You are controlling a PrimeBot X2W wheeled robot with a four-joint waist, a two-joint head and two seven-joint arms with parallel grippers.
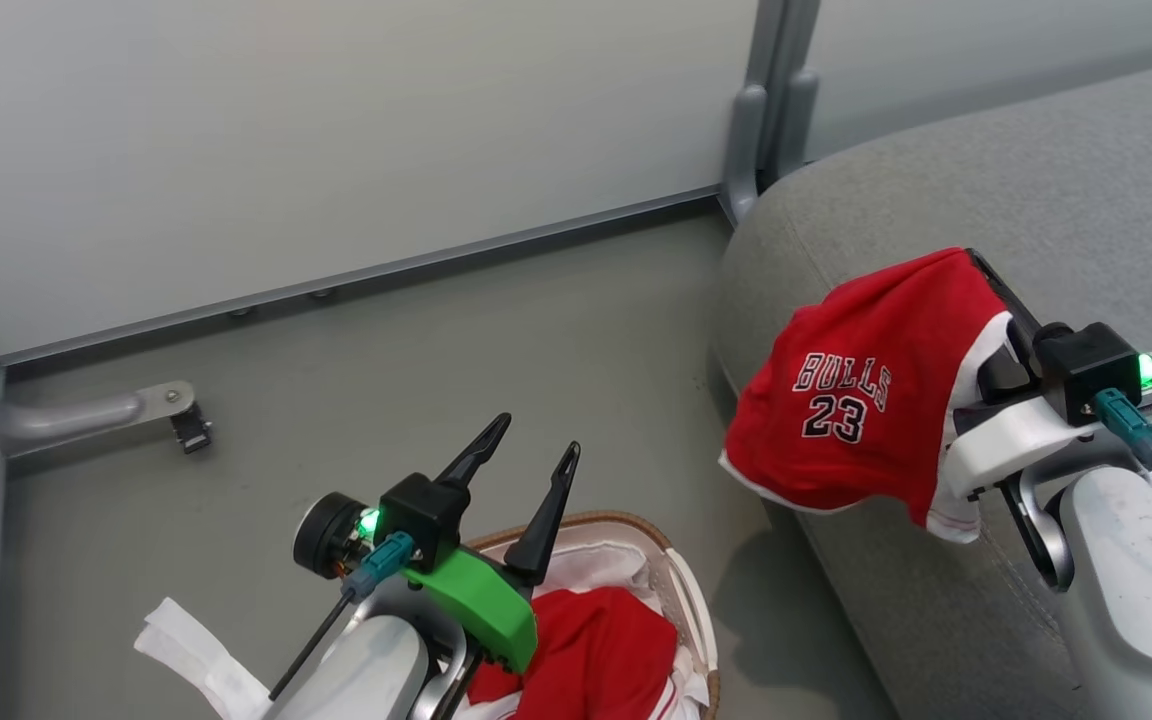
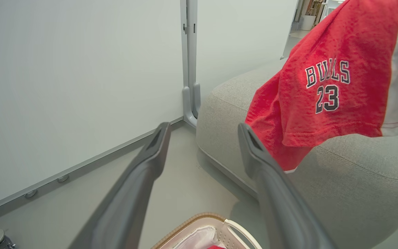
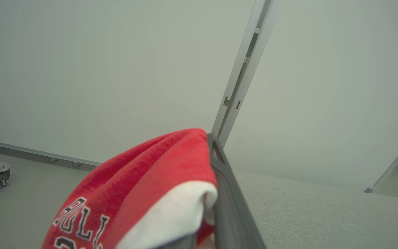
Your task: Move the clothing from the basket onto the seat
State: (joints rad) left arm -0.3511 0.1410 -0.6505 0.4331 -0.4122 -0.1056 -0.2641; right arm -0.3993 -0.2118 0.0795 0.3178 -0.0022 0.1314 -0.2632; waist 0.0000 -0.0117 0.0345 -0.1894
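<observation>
My right gripper point(image 1: 981, 265) is clamped on the BULLS jersey point(image 1: 866, 400), carrying it over the seat's point(image 1: 1036, 170) basket-side edge for release; my left gripper point(image 1: 536, 437) hovers with fingers apart above the basket point(image 1: 636, 522), ready for the other red garment point(image 1: 596, 640)

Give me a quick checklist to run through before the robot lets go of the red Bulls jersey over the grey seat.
1. Right end effector shut on the red "BULLS 23" jersey with white trim: ok.
2. Jersey well over the large grey fabric seat cushion: cannot tell; it hangs by the cushion's edge nearest the basket.
3. Jersey touching the cushion: cannot tell.
4. Left end effector open and empty, above the white perforated plastic basket with brown woven rim: ok.
5. Basket emptied: not ok; another red garment lies inside.
</observation>
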